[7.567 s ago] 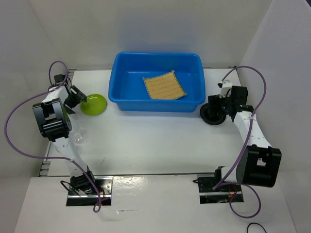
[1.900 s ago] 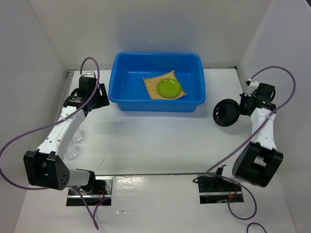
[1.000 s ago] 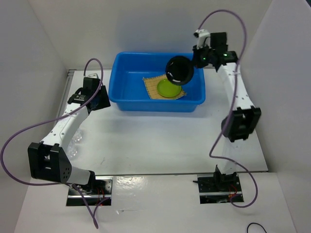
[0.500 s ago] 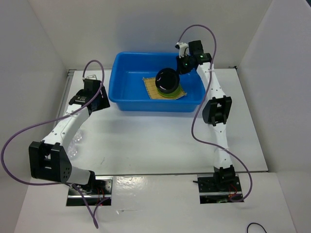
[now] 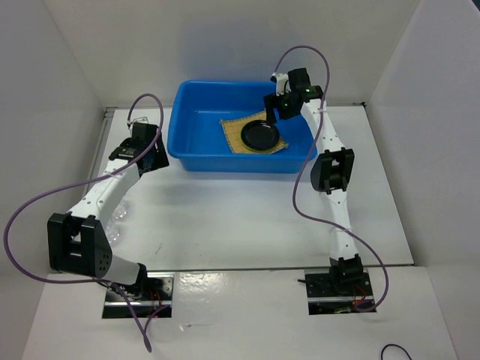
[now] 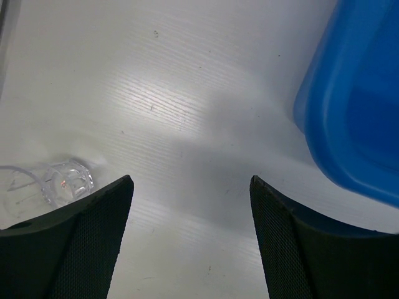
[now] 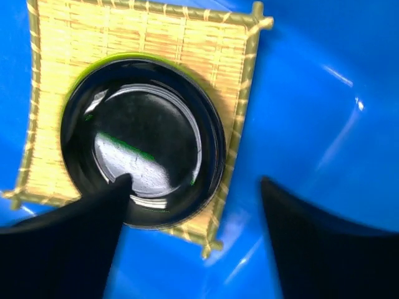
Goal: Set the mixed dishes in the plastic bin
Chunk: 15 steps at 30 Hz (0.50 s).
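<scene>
1. Top view: the glossy black dish [image 5: 261, 136] sits on the bamboo mat [image 5: 234, 136] inside the blue bin [image 5: 196, 127]. The right gripper [image 5: 271, 107] hovers close above.
2. Left wrist: the left gripper [image 6: 190, 187] is spread wide and empty beside the bin, with a clear glass cup [image 6: 65, 184] nearby.
3. Right wrist: the jaws are wide and blurred. The dish is apparently untouched, with the lime-green plate [image 7: 100, 62] peeking out beneath it.

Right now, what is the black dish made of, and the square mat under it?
The black dish looks glossy, maybe glazed ceramic or hard plastic: light glints off it. The mat looks like matte woven bamboo: thin tan slats side by side.
</scene>
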{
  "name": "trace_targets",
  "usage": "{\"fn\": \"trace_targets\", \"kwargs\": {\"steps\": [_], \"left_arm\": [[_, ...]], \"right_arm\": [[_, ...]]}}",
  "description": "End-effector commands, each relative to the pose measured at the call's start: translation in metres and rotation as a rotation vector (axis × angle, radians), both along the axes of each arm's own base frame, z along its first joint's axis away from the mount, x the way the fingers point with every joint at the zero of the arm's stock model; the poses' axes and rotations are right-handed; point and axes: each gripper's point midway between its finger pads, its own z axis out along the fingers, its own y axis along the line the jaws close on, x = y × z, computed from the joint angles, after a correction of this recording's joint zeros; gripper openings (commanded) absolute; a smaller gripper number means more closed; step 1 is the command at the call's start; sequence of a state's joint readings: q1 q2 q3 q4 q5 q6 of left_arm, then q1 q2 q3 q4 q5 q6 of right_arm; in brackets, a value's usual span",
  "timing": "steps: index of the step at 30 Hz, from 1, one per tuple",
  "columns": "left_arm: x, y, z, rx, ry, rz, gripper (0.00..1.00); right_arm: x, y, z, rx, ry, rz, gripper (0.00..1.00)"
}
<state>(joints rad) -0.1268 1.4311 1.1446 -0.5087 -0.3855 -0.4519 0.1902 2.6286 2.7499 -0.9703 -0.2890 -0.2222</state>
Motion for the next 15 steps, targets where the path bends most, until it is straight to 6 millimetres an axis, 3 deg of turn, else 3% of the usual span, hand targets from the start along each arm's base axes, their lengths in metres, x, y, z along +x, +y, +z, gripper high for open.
{"fn": "trace_targets", "kwargs": {"steps": [1,2,3,4,5,6,7,8,9,10,11,12,13,15], "left_arm": [[-0.001,0.009,0.02,0.017,-0.066,0.059,0.82],[-0.001,0.009,0.023,0.015,-0.075,0.06,0.82],[-0.003,0.01,0.031,0.012,-0.096,0.06,0.82],[-0.004,0.01,0.035,0.01,-0.108,0.06,0.82],[-0.003,0.01,0.041,0.007,-0.131,0.06,0.82],[-0.005,0.011,0.051,0.009,-0.159,0.067,0.82],[-0.007,0.012,0.052,0.007,-0.17,0.067,0.82],[-0.007,0.011,0.055,-0.001,-0.182,0.073,0.82],[-0.008,0.011,0.058,-0.009,-0.193,0.079,0.82],[-0.01,0.022,0.057,0.002,-0.186,0.111,0.77],[-0.01,0.028,0.056,-0.009,-0.183,0.154,0.67],[-0.015,0.046,0.054,-0.002,-0.168,0.204,0.55],[-0.014,0.053,0.049,-0.02,-0.151,0.234,0.43],[-0.012,0.068,0.03,-0.049,-0.088,0.285,0.43]], "right_arm": [[-0.011,-0.008,0.069,-0.004,-0.092,-0.044,0.93],[-0.021,-0.011,0.108,0.009,-0.147,-0.063,0.97],[-0.023,-0.015,0.129,0.006,-0.194,-0.078,0.98],[-0.031,-0.018,0.13,0.005,-0.177,-0.095,0.98],[-0.047,-0.021,0.18,0.028,-0.271,-0.096,0.98],[-0.058,-0.023,0.194,0.033,-0.293,-0.097,0.98],[-0.073,-0.026,0.167,0.016,-0.222,-0.096,0.98],[-0.099,-0.032,0.206,0.035,-0.298,-0.097,0.98],[-0.108,-0.033,0.212,0.05,-0.333,-0.103,0.98],[-0.13,-0.038,0.158,-0.001,-0.224,-0.118,0.98],[-0.156,-0.047,0.181,-0.005,-0.292,-0.128,0.98],[-0.175,-0.06,0.136,-0.057,-0.224,-0.162,0.98],[-0.188,-0.068,0.124,-0.089,-0.215,-0.171,0.98],[-0.229,-0.09,0.093,-0.135,-0.17,-0.192,0.98]]}}
